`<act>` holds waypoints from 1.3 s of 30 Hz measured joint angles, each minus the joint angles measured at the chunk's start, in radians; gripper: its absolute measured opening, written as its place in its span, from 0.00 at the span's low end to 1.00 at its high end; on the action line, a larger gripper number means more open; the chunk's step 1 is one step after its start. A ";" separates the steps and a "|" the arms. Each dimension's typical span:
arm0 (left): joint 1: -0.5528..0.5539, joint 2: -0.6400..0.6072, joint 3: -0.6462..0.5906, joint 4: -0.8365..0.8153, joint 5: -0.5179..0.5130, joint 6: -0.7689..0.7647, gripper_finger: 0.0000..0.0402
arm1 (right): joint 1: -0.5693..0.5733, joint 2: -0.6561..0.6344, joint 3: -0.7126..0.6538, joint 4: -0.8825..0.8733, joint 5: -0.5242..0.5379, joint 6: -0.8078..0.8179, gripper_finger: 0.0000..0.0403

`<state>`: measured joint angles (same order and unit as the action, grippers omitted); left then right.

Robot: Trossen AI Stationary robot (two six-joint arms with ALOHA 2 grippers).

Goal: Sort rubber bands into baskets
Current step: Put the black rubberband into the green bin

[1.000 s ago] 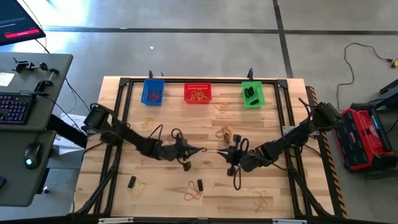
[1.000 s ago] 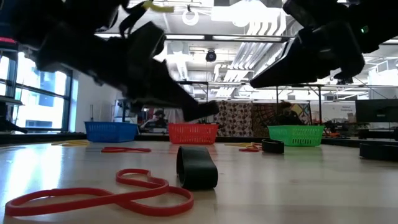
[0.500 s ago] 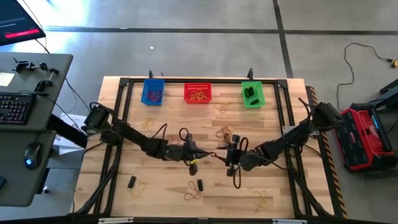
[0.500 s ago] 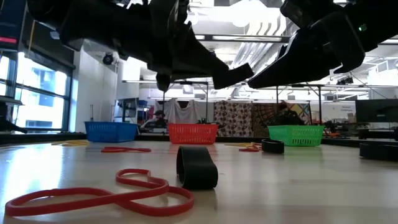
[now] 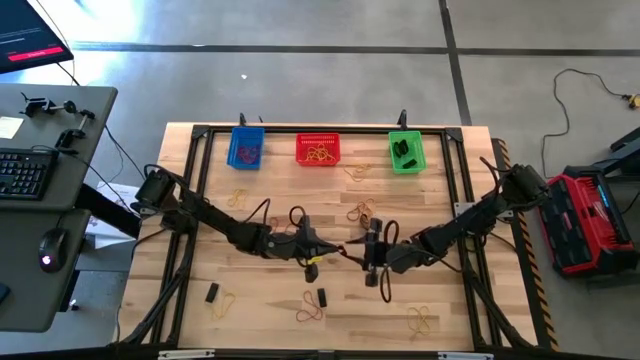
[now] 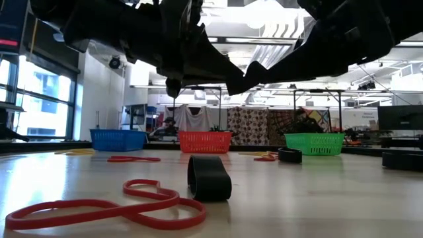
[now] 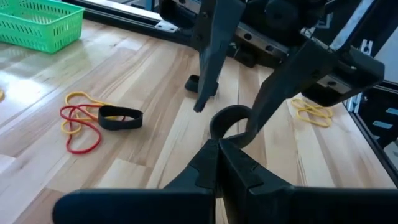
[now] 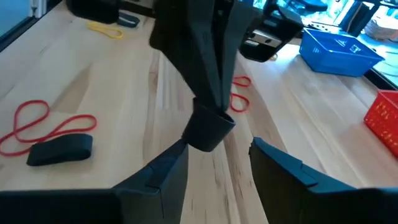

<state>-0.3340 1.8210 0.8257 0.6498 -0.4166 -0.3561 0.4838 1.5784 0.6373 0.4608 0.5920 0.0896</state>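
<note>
Above the table's middle, my left gripper (image 5: pixel 329 248) is shut on a short thick dark rubber band (image 7: pixel 233 121). My right gripper (image 8: pixel 217 165) faces it, open. Its two fingers (image 7: pixel 208 74) stand on either side of the band (image 8: pixel 208 127), and one of them touches it. The blue basket (image 5: pixel 246 148), the red basket (image 5: pixel 318 150) and the green basket (image 5: pixel 405 152) stand in a row along the far edge, each with bands inside. Loose rubber bands lie on the wood: a red loop (image 6: pixel 109 208), a dark one on its edge (image 6: pixel 209 177), and yellow ones (image 5: pixel 423 320). My left gripper pinches the dark band at the near side of its loop (image 7: pixel 224 134) between its two fingertips. The fingers come from the table's left, slanting a little downward. The rest of the loop sticks out past the fingertips, lifted clear of the table.
A dark band and red and yellow loops (image 7: pixel 81 118) lie just beyond the grippers. More loops lie near the front edge (image 5: pixel 312 305) and at the left (image 5: pixel 238 197). A black frame (image 5: pixel 320 128) runs around the tabletop. A desk with a keyboard (image 5: pixel 25 170) stands to the left.
My left gripper has moved up and toward the table's right, carrying the dark band to my right gripper's fingertips. My right gripper has stayed in place and opened, so the band now sits between its fingers.
</note>
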 joint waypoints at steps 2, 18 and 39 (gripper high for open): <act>0.000 0.000 0.000 0.001 -0.001 -0.006 0.00 | -0.006 0.000 0.000 0.000 0.001 0.008 0.39; -0.003 0.000 0.000 -0.004 -0.011 -0.007 0.01 | -0.013 0.000 0.000 0.000 0.017 -0.001 0.01; -0.077 0.000 -0.002 -0.058 -0.194 0.061 0.14 | -0.023 -0.040 0.001 -0.040 0.248 -0.017 0.00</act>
<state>-0.4107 1.8214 0.8242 0.5922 -0.6106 -0.2947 0.4605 1.5384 0.6380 0.4205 0.8398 0.0724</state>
